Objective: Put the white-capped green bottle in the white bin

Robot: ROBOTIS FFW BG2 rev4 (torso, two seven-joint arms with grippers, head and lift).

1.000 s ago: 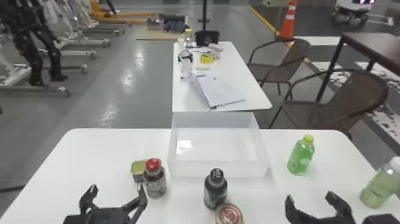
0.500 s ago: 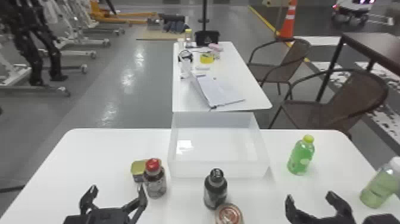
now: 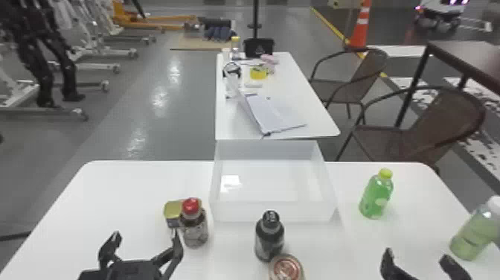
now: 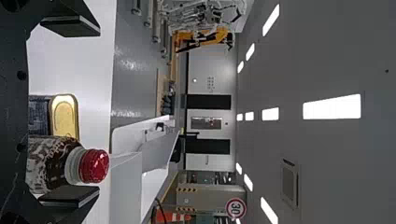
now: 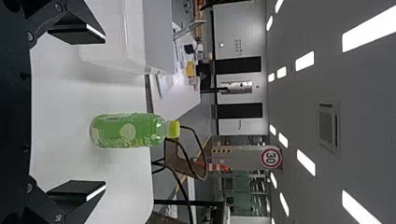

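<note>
The white-capped green bottle point(image 3: 476, 232) stands at the table's right edge in the head view, right of my right gripper point(image 3: 416, 260). That gripper is open with nothing between its fingers; in the right wrist view the right gripper point(image 5: 91, 112) has its fingers wide apart. The white bin point(image 3: 273, 212) sits at the table's far middle, its inside bare. My left gripper point(image 3: 143, 240) stands open at the front left, near the red-capped bottle. In the left wrist view the left gripper point(image 4: 84, 114) is likewise open.
A yellow-capped green bottle point(image 3: 376, 195) stands right of the bin. A red-capped bottle point(image 3: 195, 227) and gold-lidded tin point(image 3: 173, 212) are left of it. In front are a dark bottle point(image 3: 268, 238) and a round-lidded container point(image 3: 286, 269). Another table point(image 3: 320, 128) adjoins behind.
</note>
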